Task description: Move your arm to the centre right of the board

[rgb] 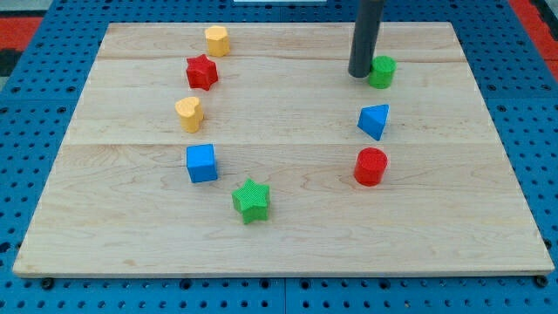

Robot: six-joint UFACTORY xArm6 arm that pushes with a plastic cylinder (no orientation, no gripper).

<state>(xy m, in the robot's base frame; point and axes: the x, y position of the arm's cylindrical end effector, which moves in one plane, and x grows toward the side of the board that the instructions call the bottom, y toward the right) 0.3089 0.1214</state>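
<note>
As you look over the counter (pixel 453 174), you count eight blocks, two each of yellow, red, green and blue. My tip (pixel 360 75), a bare rod grasping nothing, stands near the view's top, right of centre. It touches the green cylinder (pixel 382 71) on its right, and the blue triangle (pixel 374 121) and red cylinder (pixel 370 167) lie below it.

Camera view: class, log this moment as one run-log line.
tip top right, at green block left side | blue block, red cylinder below | centre right not reached

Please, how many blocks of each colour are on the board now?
Yellow: 2, hexagon and heart
Red: 2, star and cylinder
Blue: 2, cube and triangle
Green: 2, star and block beside my tip
Total: 8
</note>
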